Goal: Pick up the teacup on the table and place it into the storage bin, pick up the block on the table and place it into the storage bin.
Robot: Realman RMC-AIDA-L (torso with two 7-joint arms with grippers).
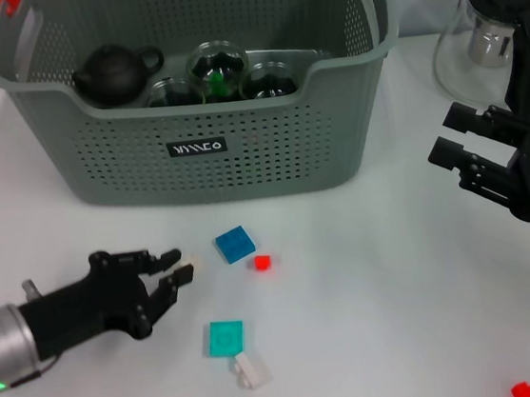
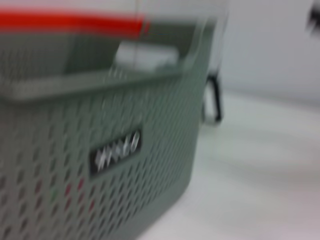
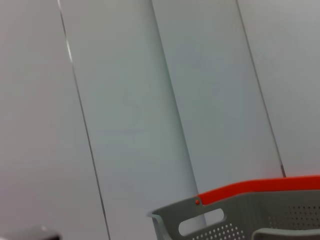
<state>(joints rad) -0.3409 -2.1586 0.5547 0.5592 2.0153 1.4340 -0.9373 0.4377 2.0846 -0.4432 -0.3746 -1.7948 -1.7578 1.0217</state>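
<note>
- Nearest us, at the table's [image 1: 400, 288] front edge, one small red block [image 1: 522, 389] is partly cut off.
- We count one white block [image 1: 251, 370] touching one teal block [image 1: 225, 337]; farther in, one blue block [image 1: 234, 245] and another red block [image 1: 262, 263].
- Left gripper [image 1: 179, 268] lies low beside them, jaws narrowly parted, holding one small pale item.
- Right gripper [image 1: 450, 144] hovers by the right edge, jaws wide, empty.
- Storage bin [image 1: 215, 180] stands at the back edge, holding one black teapot [image 1: 117, 72] and three glass teacups [image 1: 217, 68], partly hidden.
- One glass jug [image 1: 486, 34] sits behind the right arm.

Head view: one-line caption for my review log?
Left gripper nearly closed near the blue block; right gripper open beside the storage bin.
</note>
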